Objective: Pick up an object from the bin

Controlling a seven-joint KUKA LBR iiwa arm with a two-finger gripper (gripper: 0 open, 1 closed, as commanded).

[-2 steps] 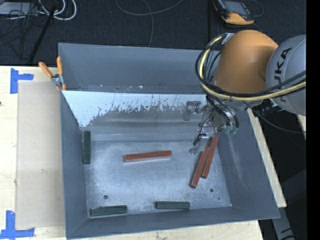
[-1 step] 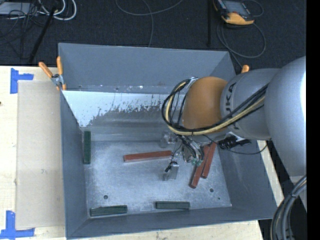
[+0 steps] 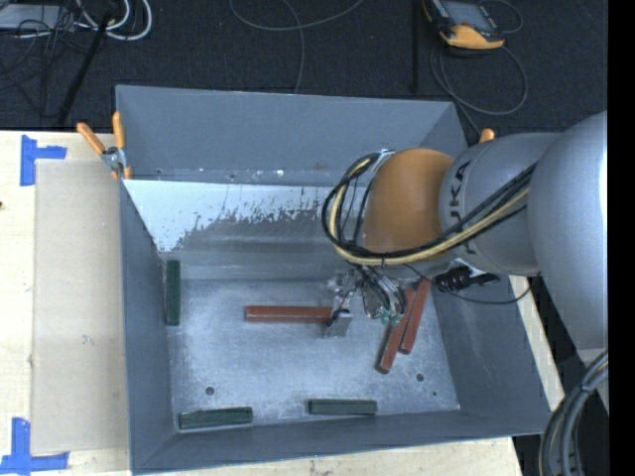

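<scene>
My gripper (image 3: 340, 317) is down near the floor in the middle of the bin, under the orange cover. Its fingertips sit at the right end of a reddish-brown flat stick (image 3: 286, 313) that lies left to right on the bin floor. I cannot tell whether the fingers are round the stick or only touch it. Two more reddish-brown sticks (image 3: 401, 330) lie together at a slant just right of the gripper, their upper ends hidden under the wrist.
A dark green stick (image 3: 172, 291) lies along the left wall. Two other dark green sticks rest by the front wall, one at the left (image 3: 214, 417) and one near the middle (image 3: 341, 406). The arm covers the bin's right rear part.
</scene>
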